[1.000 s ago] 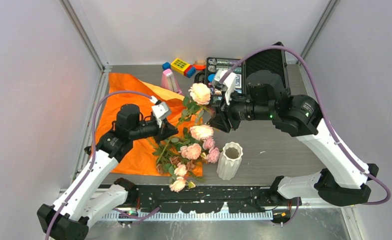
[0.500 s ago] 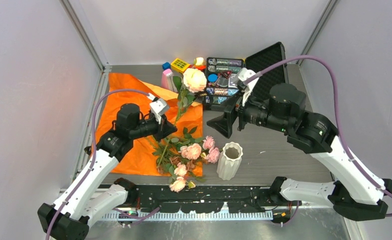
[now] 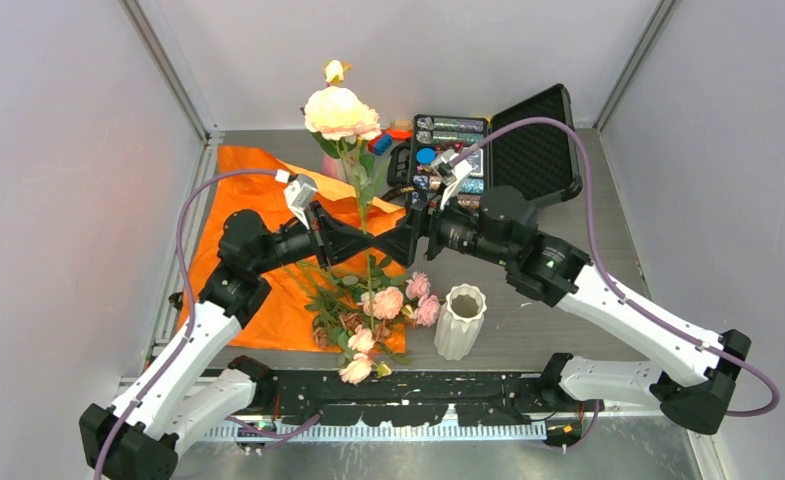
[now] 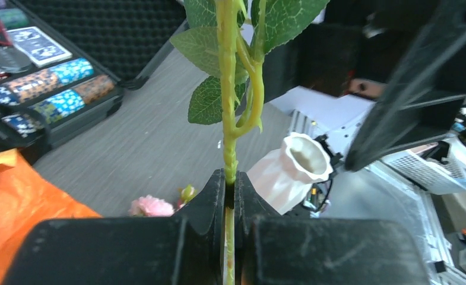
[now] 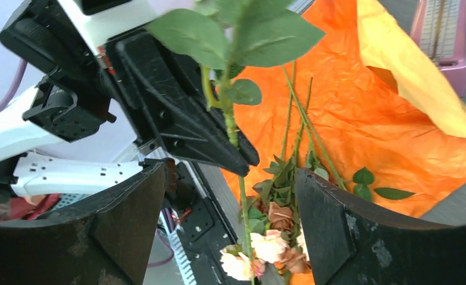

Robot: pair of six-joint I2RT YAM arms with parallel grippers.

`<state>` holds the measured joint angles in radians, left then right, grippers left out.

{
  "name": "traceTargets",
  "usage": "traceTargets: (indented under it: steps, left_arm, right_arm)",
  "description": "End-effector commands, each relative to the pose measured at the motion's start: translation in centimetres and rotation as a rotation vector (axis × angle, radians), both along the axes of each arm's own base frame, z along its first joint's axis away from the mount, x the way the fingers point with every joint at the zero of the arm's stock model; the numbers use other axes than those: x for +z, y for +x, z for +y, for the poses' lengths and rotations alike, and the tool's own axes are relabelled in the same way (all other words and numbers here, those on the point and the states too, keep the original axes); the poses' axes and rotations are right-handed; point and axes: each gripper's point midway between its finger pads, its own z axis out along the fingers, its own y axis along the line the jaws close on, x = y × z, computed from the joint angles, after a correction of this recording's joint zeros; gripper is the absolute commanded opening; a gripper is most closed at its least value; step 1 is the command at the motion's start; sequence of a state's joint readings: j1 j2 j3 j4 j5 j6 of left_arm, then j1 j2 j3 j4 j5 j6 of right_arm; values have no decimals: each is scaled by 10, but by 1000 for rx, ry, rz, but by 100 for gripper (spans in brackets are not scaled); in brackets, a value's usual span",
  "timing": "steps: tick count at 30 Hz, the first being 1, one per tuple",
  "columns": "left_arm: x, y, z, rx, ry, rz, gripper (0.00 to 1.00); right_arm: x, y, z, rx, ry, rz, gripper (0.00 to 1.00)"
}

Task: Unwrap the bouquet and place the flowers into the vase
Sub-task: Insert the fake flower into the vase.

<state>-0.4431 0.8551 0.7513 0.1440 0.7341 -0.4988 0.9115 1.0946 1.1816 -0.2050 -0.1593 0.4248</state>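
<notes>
A peach rose (image 3: 340,112) stands upright on a long green stem (image 4: 228,107), and my left gripper (image 3: 366,241) is shut on that stem (image 5: 227,122) about halfway down. My right gripper (image 3: 396,243) faces it, open, its fingers (image 5: 336,221) on either side of the stem (image 5: 244,202) without touching it. The rest of the flowers (image 3: 380,310) lie in a loose pile on the bouquet's spread orange paper (image 3: 256,292). The white ribbed vase (image 3: 460,320) stands empty to their right and shows beyond the left jaws (image 4: 295,169).
An open black case (image 3: 488,150) with coloured tiles sits at the back right. A pink metronome-shaped object (image 5: 447,35) and toy blocks (image 3: 383,140) stand behind the paper. The enclosure's walls close in both sides, and the arm bases line the near edge.
The right gripper let go of the rose, opened wide, drew back, then came in around the stem. The left gripper rose and swung the rose upright.
</notes>
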Motion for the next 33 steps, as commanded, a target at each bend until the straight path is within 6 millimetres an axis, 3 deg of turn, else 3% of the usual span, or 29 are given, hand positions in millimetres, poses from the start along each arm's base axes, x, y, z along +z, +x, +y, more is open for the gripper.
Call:
traceTargets:
  steps: [1, 10, 19, 27, 29, 33]
  left_arm:
    - [38, -25, -3, -104, -102, -85, 0]
    - [34, -36, -3, -156, -93, -80, 0]
    - [33, -38, -6, -194, -92, -70, 0]
    - [34, -44, -7, -230, -89, -71, 0]
    - [34, -44, -8, -236, -87, -67, 0]
    - [31, -43, -8, -239, -77, -54, 0]
  right_arm:
    - [52, 1, 11, 2, 242, -10, 81]
    - [53, 5, 28, 44, 250, 1, 60]
    - [56, -9, 44, 175, 258, -12, 48]
    - [50, -1, 47, 147, 239, -19, 32]
    - [49, 0, 47, 142, 238, -22, 26]
    - [49, 1, 45, 140, 227, -48, 2]
